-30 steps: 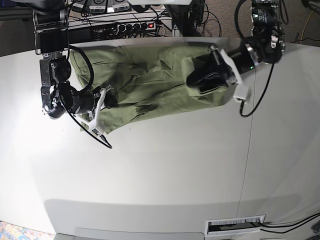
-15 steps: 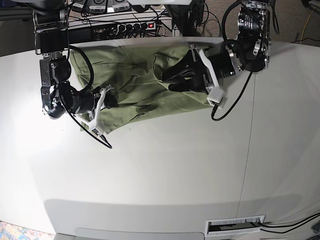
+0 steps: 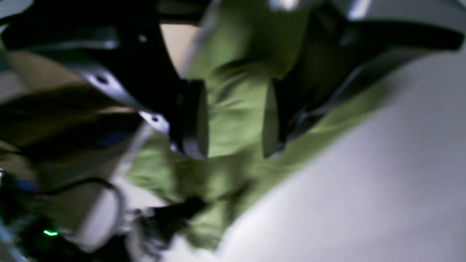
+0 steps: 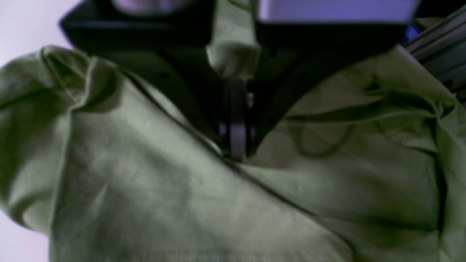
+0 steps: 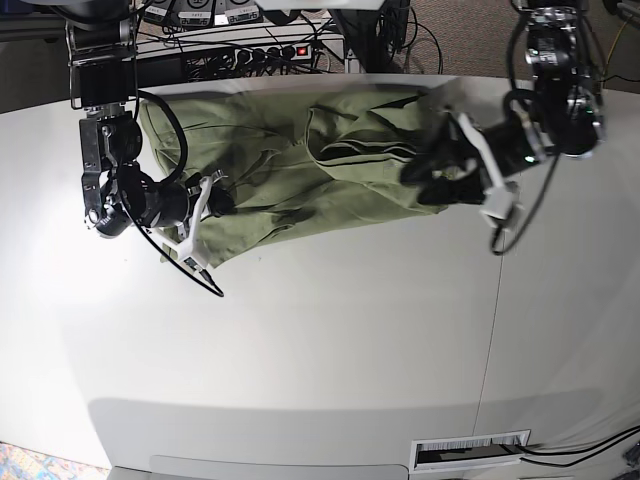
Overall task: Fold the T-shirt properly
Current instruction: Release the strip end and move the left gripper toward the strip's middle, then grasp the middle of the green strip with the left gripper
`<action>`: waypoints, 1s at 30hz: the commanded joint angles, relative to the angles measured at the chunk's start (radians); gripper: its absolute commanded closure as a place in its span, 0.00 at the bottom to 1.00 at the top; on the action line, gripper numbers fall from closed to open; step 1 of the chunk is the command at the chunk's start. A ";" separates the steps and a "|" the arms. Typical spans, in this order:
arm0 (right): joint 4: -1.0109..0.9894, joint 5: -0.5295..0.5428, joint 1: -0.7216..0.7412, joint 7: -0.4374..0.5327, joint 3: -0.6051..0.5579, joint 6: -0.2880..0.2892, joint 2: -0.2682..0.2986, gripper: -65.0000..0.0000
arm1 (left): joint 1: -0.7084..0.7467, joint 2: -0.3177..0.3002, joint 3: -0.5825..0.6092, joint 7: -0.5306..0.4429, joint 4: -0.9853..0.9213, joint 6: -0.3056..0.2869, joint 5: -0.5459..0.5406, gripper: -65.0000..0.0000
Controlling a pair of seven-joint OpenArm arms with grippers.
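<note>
The olive-green T-shirt [image 5: 290, 170] lies wrinkled along the far side of the white table [image 5: 330, 340], with a flap folded over near its middle. My right gripper [image 5: 218, 200] is at the shirt's left end, shut on a fold of the cloth [image 4: 145, 189]; its fingertips [image 4: 236, 142] are pressed together. My left gripper [image 5: 428, 172] hovers at the shirt's right end, open. In the blurred left wrist view its fingers [image 3: 193, 120] stand apart with the green cloth [image 3: 236, 98] seen between them, not pinched.
A power strip and cables [image 5: 260, 50] sit behind the table's far edge. A seam [image 5: 495, 300] runs down the table on the right. A slotted white vent grille [image 5: 470, 450] lies near the front edge.
My left gripper carried the shirt's right part leftward, opened and let it go, then drew back to the right. The right gripper has not moved.
</note>
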 commanded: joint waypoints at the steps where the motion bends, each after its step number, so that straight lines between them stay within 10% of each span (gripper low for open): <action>1: 0.013 0.000 0.017 0.005 0.006 0.000 0.012 1.00 | -0.001 -0.020 -0.029 -0.019 0.017 -0.009 -0.021 0.58; 9: 0.013 0.000 0.017 0.007 0.006 0.000 0.012 1.00 | 0.079 -0.044 -0.069 -0.032 0.016 -0.009 0.053 0.64; 15: 0.013 0.000 0.017 0.006 0.006 0.000 0.012 1.00 | 0.135 -0.044 -0.056 -0.254 0.013 -0.009 0.281 1.00; 30: 0.013 0.001 0.016 0.010 0.006 0.000 0.012 1.00 | 0.210 -0.045 0.214 -0.546 0.012 0.040 0.547 1.00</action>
